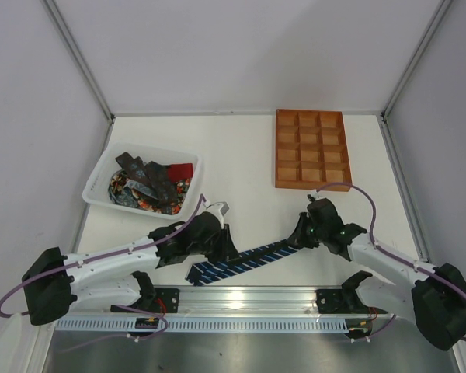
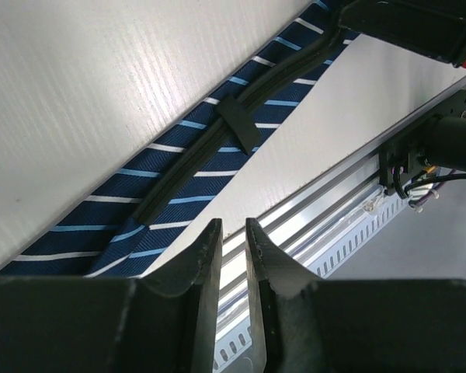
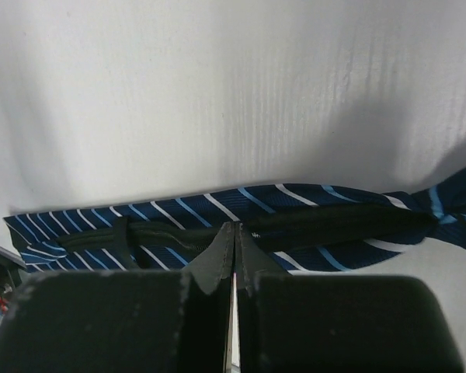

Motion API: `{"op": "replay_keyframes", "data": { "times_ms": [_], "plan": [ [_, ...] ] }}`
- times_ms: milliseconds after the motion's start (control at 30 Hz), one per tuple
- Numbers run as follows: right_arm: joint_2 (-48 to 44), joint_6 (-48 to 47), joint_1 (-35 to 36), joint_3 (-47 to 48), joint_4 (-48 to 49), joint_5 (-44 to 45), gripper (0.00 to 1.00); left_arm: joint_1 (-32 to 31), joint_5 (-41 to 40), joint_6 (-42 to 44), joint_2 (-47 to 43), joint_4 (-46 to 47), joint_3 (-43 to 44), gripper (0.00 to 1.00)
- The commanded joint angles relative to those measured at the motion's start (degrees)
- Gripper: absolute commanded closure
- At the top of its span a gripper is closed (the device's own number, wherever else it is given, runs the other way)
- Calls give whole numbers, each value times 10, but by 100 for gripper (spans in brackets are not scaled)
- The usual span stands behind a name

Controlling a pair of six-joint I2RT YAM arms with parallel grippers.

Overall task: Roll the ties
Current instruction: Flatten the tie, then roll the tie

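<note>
A navy tie point(image 1: 248, 260) with light-blue diagonal stripes lies slantwise on the white table, underside up, between my two grippers. My left gripper point(image 1: 224, 245) hovers by its wide end. In the left wrist view the jaws point(image 2: 233, 227) stand a narrow gap apart with nothing between them, and the tie point(image 2: 179, 179) lies just beyond them. My right gripper point(image 1: 297, 235) is over the narrow part. In the right wrist view its tips point(image 3: 234, 227) meet on the tie's back fold point(image 3: 311, 203). Several other ties point(image 1: 147, 183), dark brown, red and patterned, lie piled in the white basket.
The white basket point(image 1: 101, 167) stands at the left. An orange-brown compartment tray point(image 1: 282, 148) stands at the back right. An aluminium rail point(image 1: 248, 299) runs along the table's near edge, close to the tie's wide end. Grey walls enclose the table.
</note>
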Motion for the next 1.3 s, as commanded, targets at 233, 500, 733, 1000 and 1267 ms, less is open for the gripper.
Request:
{"op": "replay_keyframes", "data": {
  "times_ms": [233, 500, 733, 1000, 1267],
  "plan": [
    [-92, -21, 6, -25, 12, -19, 100, 2, -18, -30, -16, 4, 9, 74],
    [37, 9, 5, -78, 127, -56, 100, 2, -19, -19, -11, -13, 35, 73],
    [-15, 1, 9, -38, 54, -21, 100, 2, 0, -1, 15, 12, 70, 74],
    [-72, -34, -27, 19, -61, 54, 100, 0, 72, 23, 206, 96, 176, 80],
    [-56, -67, -162, 7, -59, 16, 99, -3, 117, 41, 400, 105, 332, 84]
  ]
}}
